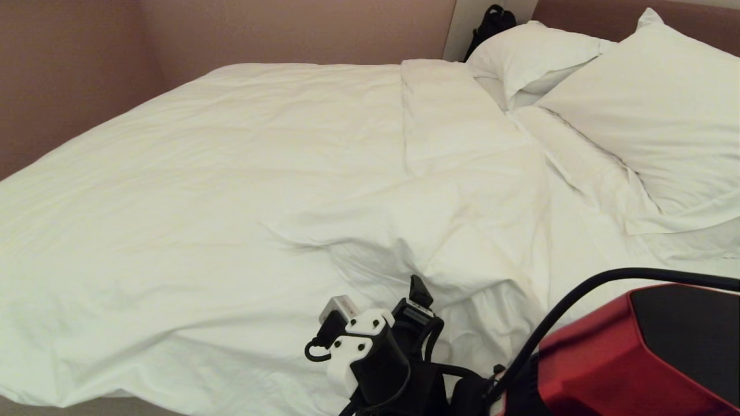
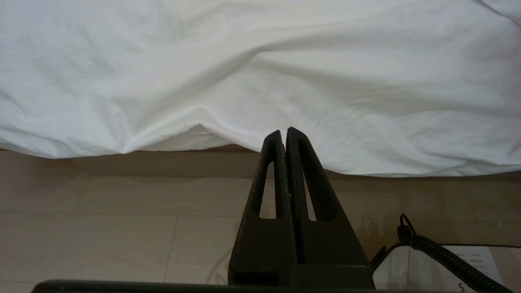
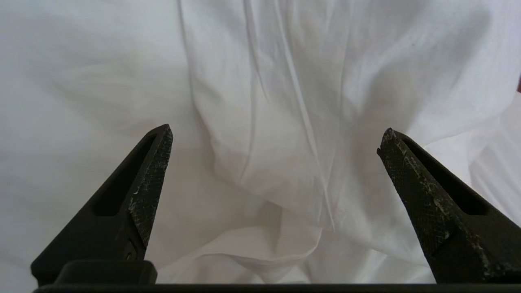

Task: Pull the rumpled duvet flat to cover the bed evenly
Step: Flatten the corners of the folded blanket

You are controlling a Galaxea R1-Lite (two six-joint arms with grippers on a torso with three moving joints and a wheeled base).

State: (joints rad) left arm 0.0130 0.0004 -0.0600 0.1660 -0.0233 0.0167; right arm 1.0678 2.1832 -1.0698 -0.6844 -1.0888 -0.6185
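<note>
From the head view, the duvet [image 1: 243, 190] lies spread across most of the bed [image 1: 584, 242], which runs to the pillows [image 1: 642, 121] at the far right. It stops short of those pillows, with a strip of sheet [image 1: 578, 254] bare between. Its near corner on the pillow side is bunched and folded back on itself, and that is the untidy bit to sort. Right in front of that bunched corner sits the right gripper [image 1: 399, 318], low at the bed's near edge; I judge it is there because a pull on this corner would drag the cover toward the pillows. The red robot body [image 1: 647, 352] fills the corner beside it.

Over to the left wrist view: the left gripper [image 2: 283, 132] has its fingers pressed tight together, pinching nothing. It hangs off the bed, over the wooden floor [image 2: 101, 228], pointing at the duvet's hanging edge [image 2: 260, 81] without touching it. That looks like a parked arm, kept clear of the work.

Now the right wrist view: the right gripper [image 3: 272, 136] has its fingers spread wide, one either side of a thick fold in the duvet [image 3: 285, 122]. The fold's creased fabric lies between them. Nothing is gripped; the wide spread suits taking in that puffy fold.
</note>
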